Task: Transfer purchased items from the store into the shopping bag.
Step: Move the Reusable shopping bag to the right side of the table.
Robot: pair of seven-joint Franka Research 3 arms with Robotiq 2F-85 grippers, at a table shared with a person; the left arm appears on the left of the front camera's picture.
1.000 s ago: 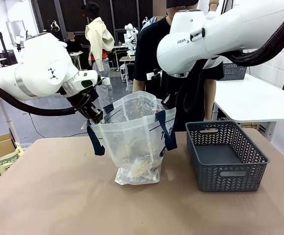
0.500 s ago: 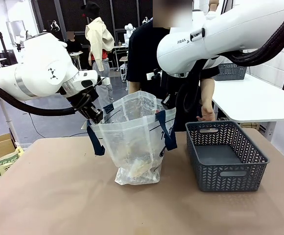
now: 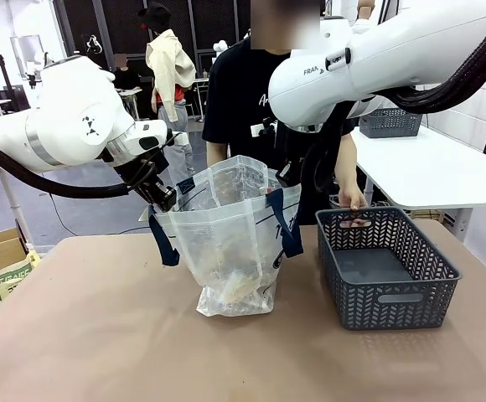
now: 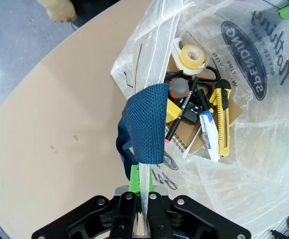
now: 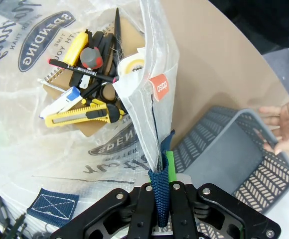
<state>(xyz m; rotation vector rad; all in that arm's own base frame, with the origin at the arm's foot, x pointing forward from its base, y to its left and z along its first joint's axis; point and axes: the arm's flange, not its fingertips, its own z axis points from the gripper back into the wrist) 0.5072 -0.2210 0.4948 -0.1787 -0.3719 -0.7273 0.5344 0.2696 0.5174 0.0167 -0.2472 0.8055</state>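
Front view: the table (image 3: pixel 100 335) carries the bag (image 3: pixel 226 243) at its middle and the basket (image 3: pixel 390 306) just to its right, the two apart. The left arm (image 3: pixel 67 126) and right arm (image 3: pixel 377 59) reach in from either side and hold the bag upright with its mouth spread.

The left gripper (image 4: pixel 140 174) is closed tight, pinching the bag's thin plastic rim beside a navy strap (image 4: pixel 144 124). The right gripper (image 5: pixel 162 169) is likewise fully closed, nipping the opposite strap together with the plastic edge.

The basket's floor shows bare through its open top, and a person's hand (image 3: pixel 352 201) rests on its far rim at the handle slot.

The items lie heaped at the bottom of the bag: a tan notebook (image 4: pixel 184 142), a yellow knife (image 4: pixel 223 119), a tape roll (image 4: pixel 189 55) and several pens and dark tools, too tangled to count.

As far as can be judged, the transfer is finished or nearly so. Nothing is left in the basket, and what remains is probably only letting go of the bag or handing it over.
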